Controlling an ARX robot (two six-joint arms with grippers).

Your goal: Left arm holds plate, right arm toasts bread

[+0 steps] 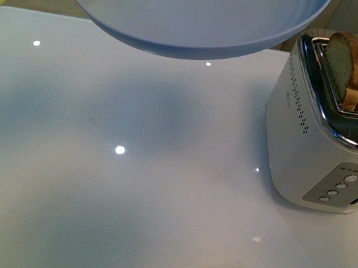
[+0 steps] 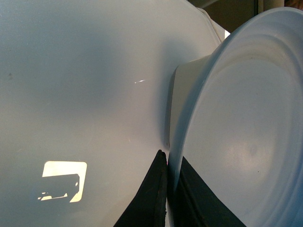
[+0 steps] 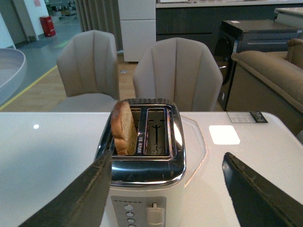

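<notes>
Bread slice (image 3: 124, 128), light brown wholemeal, upright in white chrome-topped toaster (image 3: 142, 177), lower part hidden in slot. Left gripper (image 2: 168, 189) clamps pale blue round plate (image 1: 202, 17) at rim, aloft; arm cut off. Right gripper (image 3: 166, 184) jaws wide apart, facing toaster.

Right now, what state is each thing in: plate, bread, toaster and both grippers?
plate: lifted off the table, empty, clamped at its rim.
bread: upright in one toaster slot, top sticking out.
toaster: other slot empty.
left gripper: shut on the plate.
right gripper: open, holding nothing.
</notes>
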